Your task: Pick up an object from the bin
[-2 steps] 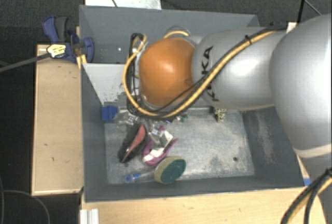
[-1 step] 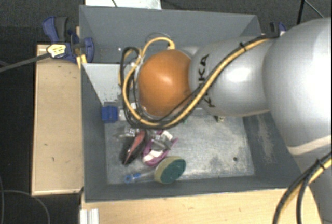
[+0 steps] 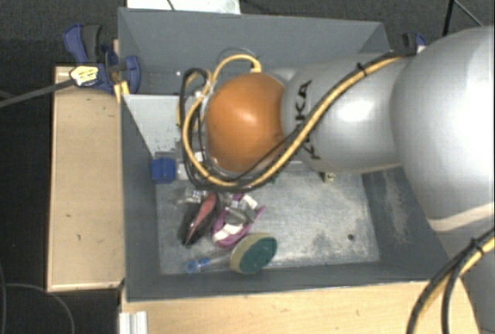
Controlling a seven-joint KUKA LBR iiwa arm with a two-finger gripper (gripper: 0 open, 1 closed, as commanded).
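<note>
Grey sheet metal forms the bin [image 3: 352,236], whose scuffed floor takes up the middle of the frame. The silver arm [image 3: 363,124] comes in from the right and ends in a rounded orange cover [image 3: 244,122] at the centre, with yellow and black cables [image 3: 193,120] looped around it.

The end effector [image 3: 216,205] sits just below that cover, low over the left half of the bin floor. The cover and cables hide most of it, so I cannot tell whether it is spread or pressed together.

A small heap lies right under and just below the end effector. Nearest to it are a dark red-and-black thing [image 3: 193,223], slanting down toward the lower left, and a purple and white piece [image 3: 229,230] touching its right side. Both reach up to the lower edge of the end effector, but nothing can be seen gripped in it.

A round green disc [image 3: 255,253] with a pale rim lies just below and to the right of the heap, tilted on edge. A thin blue stick [image 3: 203,266] lies left of the disc near the bin's lower wall. A blue block [image 3: 162,168] rests apart at the left wall, up and to the left of the end effector.
</note>
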